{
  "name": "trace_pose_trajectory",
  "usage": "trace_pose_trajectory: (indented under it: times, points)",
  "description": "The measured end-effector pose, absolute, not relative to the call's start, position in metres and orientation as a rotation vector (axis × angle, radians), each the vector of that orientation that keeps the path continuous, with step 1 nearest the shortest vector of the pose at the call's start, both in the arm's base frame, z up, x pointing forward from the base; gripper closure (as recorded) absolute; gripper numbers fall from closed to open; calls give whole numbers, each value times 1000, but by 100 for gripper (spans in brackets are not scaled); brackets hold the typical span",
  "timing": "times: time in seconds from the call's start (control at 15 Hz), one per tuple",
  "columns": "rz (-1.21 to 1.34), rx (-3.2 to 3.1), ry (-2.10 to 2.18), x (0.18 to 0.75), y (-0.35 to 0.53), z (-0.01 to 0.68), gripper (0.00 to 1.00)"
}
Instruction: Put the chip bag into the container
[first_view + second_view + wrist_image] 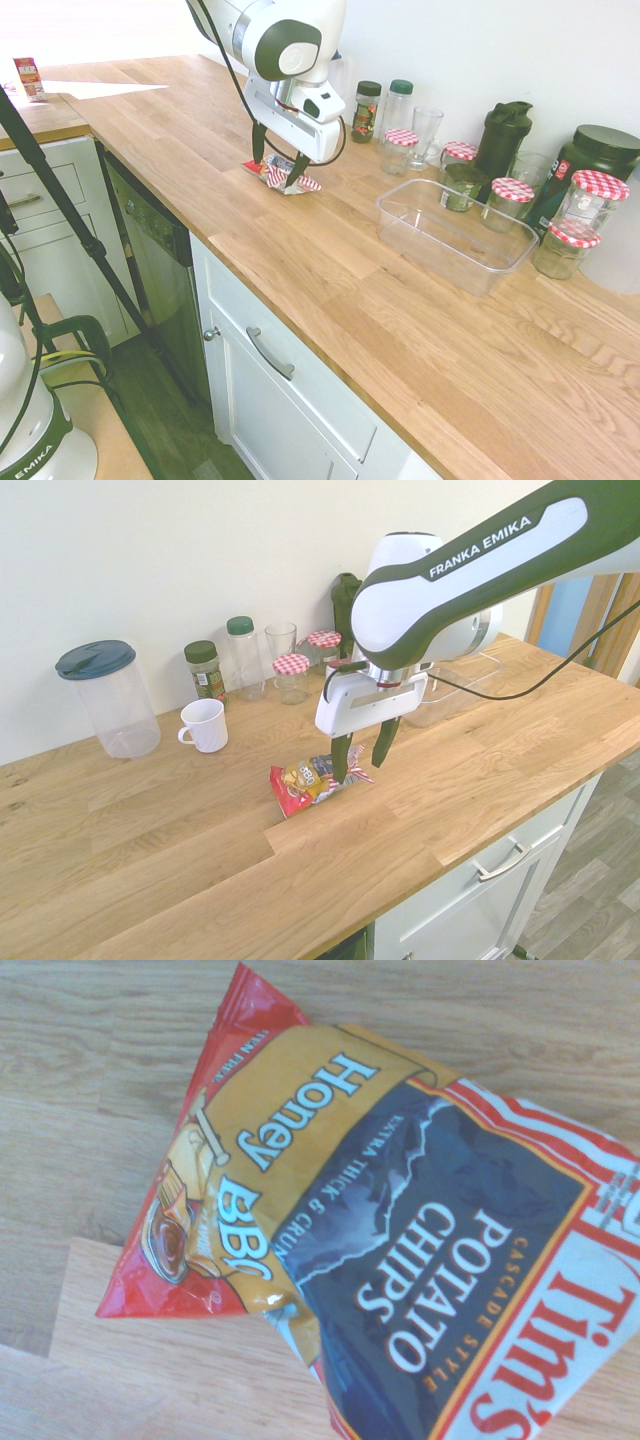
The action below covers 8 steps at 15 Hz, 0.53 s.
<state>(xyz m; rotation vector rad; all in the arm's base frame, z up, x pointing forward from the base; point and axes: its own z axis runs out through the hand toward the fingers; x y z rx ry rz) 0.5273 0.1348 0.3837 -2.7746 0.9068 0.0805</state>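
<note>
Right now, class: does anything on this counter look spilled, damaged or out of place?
Nothing stands out. The chip bag lies intact on the wood under the hand, the container is upright and empty, and the jars stand lidded.

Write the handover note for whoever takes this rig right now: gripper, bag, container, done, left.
Gripper: open, pointing down, fingers straddling the striped end of the chip bag; no grasp closed yet.
Chip bag: lying flat on the wooden counter, about midway between the wall and the counter's front edge in the second exterior view. The wrist view shows it close below, label up.
Container: clear tub, looks empty, standing on the counter in front of the checkered-lid jars, apart from the bag.
Done: arm is positioned over the bag.
Left: close on the bag, lift, carry it to the container, release inside.
</note>
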Motion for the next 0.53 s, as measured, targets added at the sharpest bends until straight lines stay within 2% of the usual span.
trace_pose_trajectory:
  times: [0.53]
  points:
    - [49,-2779,884,533,145,371,100]
